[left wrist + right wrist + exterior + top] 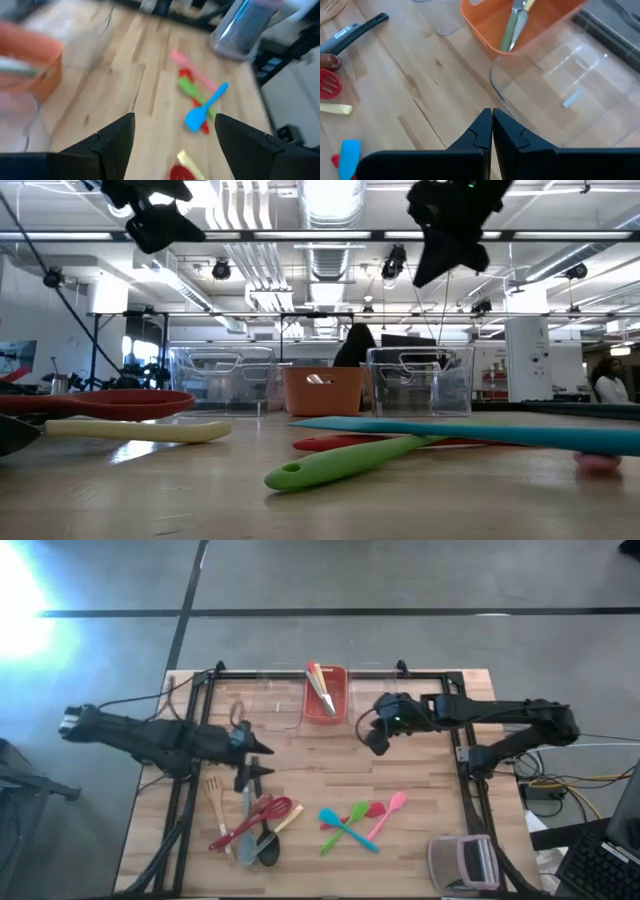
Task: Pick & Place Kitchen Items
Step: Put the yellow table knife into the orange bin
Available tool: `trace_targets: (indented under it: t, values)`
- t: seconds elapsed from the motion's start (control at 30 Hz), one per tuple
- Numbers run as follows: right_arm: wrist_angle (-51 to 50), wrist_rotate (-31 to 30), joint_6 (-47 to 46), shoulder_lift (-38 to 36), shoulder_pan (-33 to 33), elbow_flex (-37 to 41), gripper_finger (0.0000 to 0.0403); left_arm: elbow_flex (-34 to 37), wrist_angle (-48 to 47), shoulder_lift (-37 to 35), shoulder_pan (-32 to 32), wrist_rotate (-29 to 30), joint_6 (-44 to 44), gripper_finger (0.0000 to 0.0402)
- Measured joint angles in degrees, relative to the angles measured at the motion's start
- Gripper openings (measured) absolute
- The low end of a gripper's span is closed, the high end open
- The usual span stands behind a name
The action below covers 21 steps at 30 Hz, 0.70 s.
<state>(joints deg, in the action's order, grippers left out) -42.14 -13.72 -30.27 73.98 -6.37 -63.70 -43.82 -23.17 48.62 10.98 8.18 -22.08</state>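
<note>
- The kitchen items lie in two loose groups on the near half of the wooden table (420, 780).
- Near left: a heap of large utensils, with a red slotted spoon (272, 809), a wooden spatula (214, 798), a grey spatula (247, 810) and a black spoon (267, 846) crossing one another and touching.
- Just right of that heap, near the table's middle: the small plastic pieces, with a blue spoon (345, 827) and a green spoon (347, 821) crossed over each other, a red spoon (370, 810) under them, and a pink spoon (389, 812) slanting at the right end of the group.
- At the far edge in the middle stands a red bin (326, 694), already holding a few utensils (321, 687); their exact kinds are hard to tell.
- A clear bin (268, 703) stands just left of the red bin, and another clear bin (570, 85) just right of it.
- The right gripper (377, 740) hangs above the table just right of the red bin, over the clear bin's near edge; its fingers are clenched together with nothing between them.
- The left gripper (257, 759) hovers over bare table just beyond the large-utensil heap, its fingers spread wide and holding nothing.
- A grey-and-pink boxy gadget (463, 862) sits at the near right corner, well apart from the utensils.
</note>
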Motion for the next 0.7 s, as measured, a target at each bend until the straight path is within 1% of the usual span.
trace_targets:
  t: [0.07,0.13,0.33,0.5,0.7]
  values:
    - [1.15,0.02,-1.31,-2.83,-0.02,3.01,0.0008,-2.32,-3.02,4.02,3.13,2.94,-3.63,0.0278]
    - [1.06,0.02,-2.85,-5.40,0.00,5.50,0.0008,-4.19,-4.79,8.29,6.15,4.59,-7.27,0.0278]
    - [1.21,0.03,-6.68,-12.11,-0.02,10.34,0.0008,-9.06,-8.33,19.48,11.99,4.30,-18.04,0.0277]
    - [1.30,0.04,-7.10,-14.71,-0.02,10.83,0.0008,-13.37,-10.26,25.93,14.10,2.73,-26.47,0.0277]
    - [1.22,0.66,-5.29,-14.74,-0.01,9.88,0.0008,-17.24,-10.88,31.12,15.07,1.32,-34.46,0.0277]
